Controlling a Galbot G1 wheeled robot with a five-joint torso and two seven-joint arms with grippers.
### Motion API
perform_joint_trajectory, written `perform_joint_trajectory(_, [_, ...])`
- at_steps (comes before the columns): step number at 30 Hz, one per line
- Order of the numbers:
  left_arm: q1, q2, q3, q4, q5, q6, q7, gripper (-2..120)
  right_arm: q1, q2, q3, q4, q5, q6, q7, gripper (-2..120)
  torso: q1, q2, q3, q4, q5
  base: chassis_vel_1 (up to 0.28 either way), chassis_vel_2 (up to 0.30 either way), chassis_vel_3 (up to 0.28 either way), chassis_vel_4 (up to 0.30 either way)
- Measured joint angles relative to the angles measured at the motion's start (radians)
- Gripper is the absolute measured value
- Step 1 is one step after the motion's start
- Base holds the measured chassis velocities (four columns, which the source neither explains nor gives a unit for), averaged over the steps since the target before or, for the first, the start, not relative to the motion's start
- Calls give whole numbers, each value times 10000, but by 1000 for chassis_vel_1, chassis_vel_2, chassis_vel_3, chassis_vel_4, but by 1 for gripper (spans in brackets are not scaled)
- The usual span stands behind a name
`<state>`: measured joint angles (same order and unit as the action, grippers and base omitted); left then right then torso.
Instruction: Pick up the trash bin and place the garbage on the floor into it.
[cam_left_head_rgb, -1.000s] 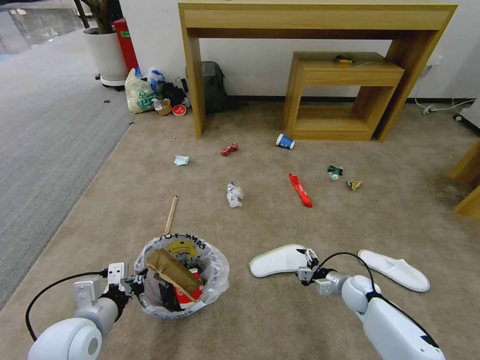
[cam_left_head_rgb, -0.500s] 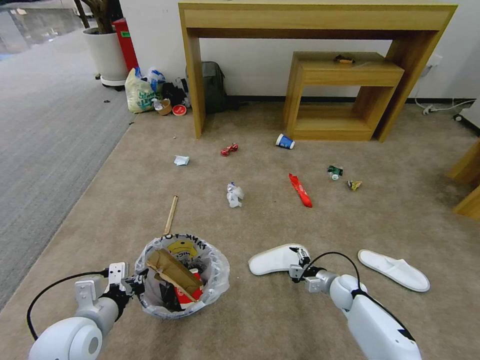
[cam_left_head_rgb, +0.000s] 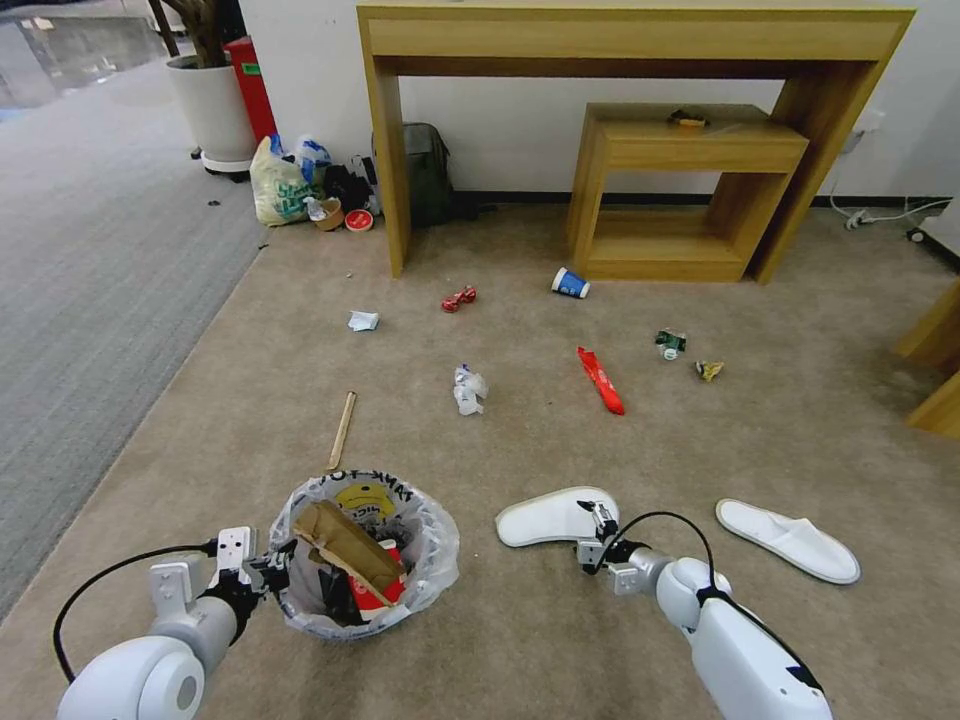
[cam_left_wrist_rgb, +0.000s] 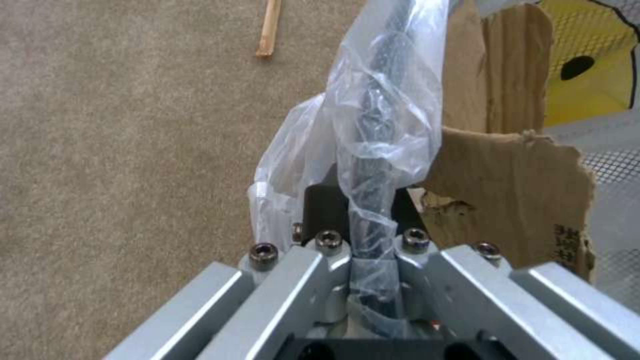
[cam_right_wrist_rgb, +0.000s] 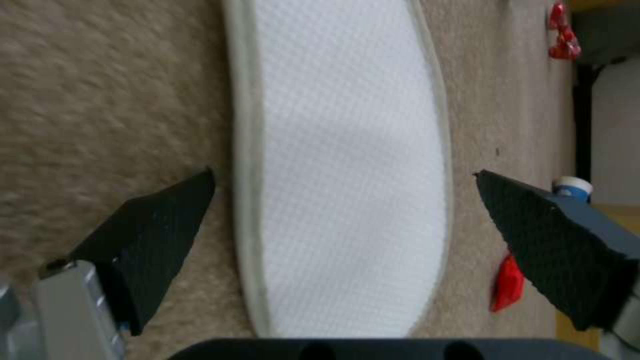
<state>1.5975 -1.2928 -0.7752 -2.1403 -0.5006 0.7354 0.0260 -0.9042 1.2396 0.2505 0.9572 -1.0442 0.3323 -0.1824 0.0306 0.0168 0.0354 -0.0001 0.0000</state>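
Left gripper (cam_left_head_rgb: 268, 568) clamps the trash bin (cam_left_head_rgb: 365, 552) rim; right gripper (cam_right_wrist_rgb: 343, 220), spread, straddles near slipper (cam_left_head_rgb: 555, 516); closing seems next.

Right pincer (cam_right_wrist_rgb: 343, 200) spread wide, one finger either side of the near white slipper (cam_right_wrist_rgb: 347, 165); bare carpet (cam_left_head_rgb: 520, 620) under both tips. Open floor between slipper and trash bin (cam_left_head_rgb: 362, 552). Cardboard piece (cam_left_head_rgb: 345, 545) and red-white cup crowd the bin mouth. Left pincer (cam_left_wrist_rgb: 373, 250) clamps the rim.
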Motion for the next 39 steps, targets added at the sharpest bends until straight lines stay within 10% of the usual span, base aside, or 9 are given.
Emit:
perform_joint_trajectory(14, [19, 27, 52, -76, 14, 0, 6, 0, 398, 350, 386, -642, -429, 91, 349, 89, 0, 0, 0, -1, 0, 0, 0, 0, 0])
perform_joint_trajectory(39, [87, 90, 49, -289, 29, 0, -38, 0, 441, 452, 709, -615, 610, -128, 1136, 2, 0, 0, 0, -1, 0, 0, 0, 0, 0])
